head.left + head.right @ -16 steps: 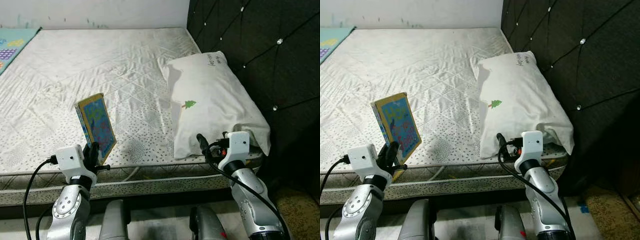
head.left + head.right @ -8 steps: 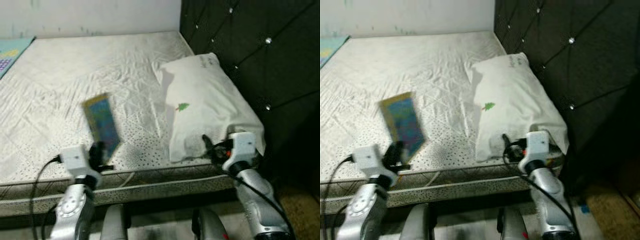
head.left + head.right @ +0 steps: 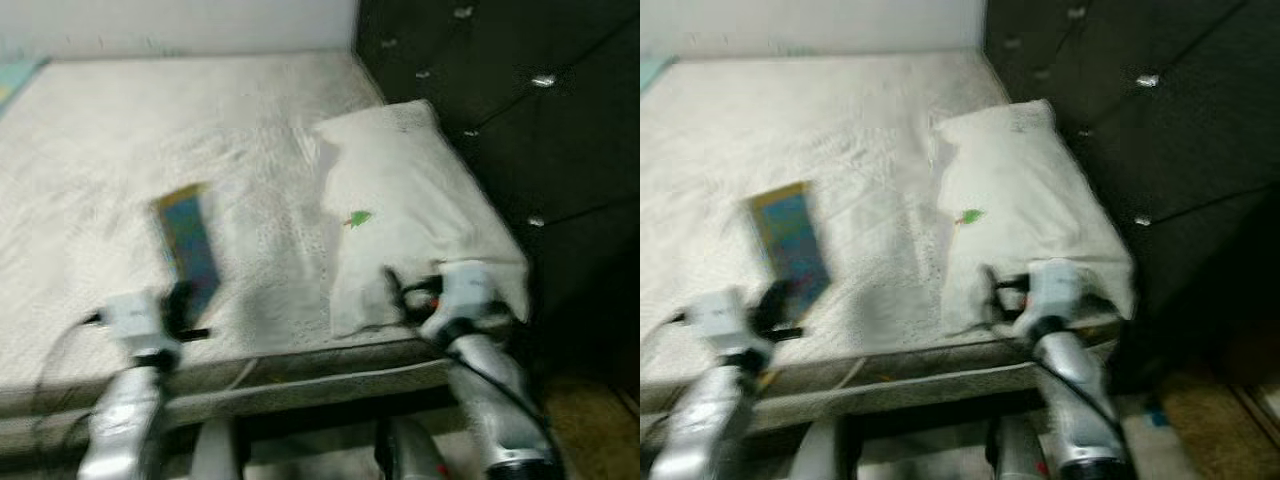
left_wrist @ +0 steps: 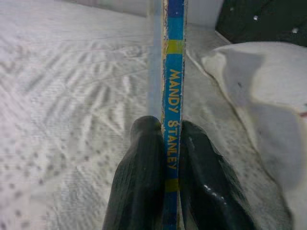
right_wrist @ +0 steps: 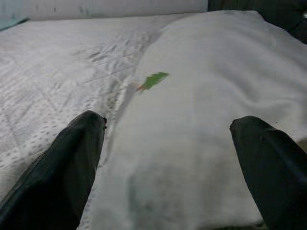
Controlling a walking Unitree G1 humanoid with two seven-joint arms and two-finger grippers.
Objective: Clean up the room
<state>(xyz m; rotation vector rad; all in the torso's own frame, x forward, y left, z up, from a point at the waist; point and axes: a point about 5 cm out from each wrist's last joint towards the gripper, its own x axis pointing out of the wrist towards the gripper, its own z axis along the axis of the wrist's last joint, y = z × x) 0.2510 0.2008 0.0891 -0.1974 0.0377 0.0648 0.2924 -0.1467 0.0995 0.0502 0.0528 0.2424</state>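
Observation:
My left gripper (image 3: pixel 180 303) is shut on a thin blue and yellow children's book (image 3: pixel 186 245), held upright above the near edge of the mattress (image 3: pixel 120 150). In the left wrist view the book's spine (image 4: pixel 172 86) stands clamped between the two black fingers (image 4: pixel 139 182). A white pillow (image 3: pixel 410 200) with a small green tree print lies at the bed's right side by the headboard. My right gripper (image 3: pixel 395 290) hovers open at the pillow's near end; its fingers (image 5: pixel 72 158) spread wide over the pillow (image 5: pixel 192 134) in the right wrist view.
A dark tufted headboard (image 3: pixel 500 90) rises along the bed's right side. A white wall (image 3: pixel 180 20) runs behind the bed. A strip of floor with a brownish mat (image 3: pixel 590 420) lies at the lower right. The eye views are blurred.
The whole picture has shifted and blurred, so the camera is moving. The book stays clamped in my left gripper and the right gripper stays open by the pillow.

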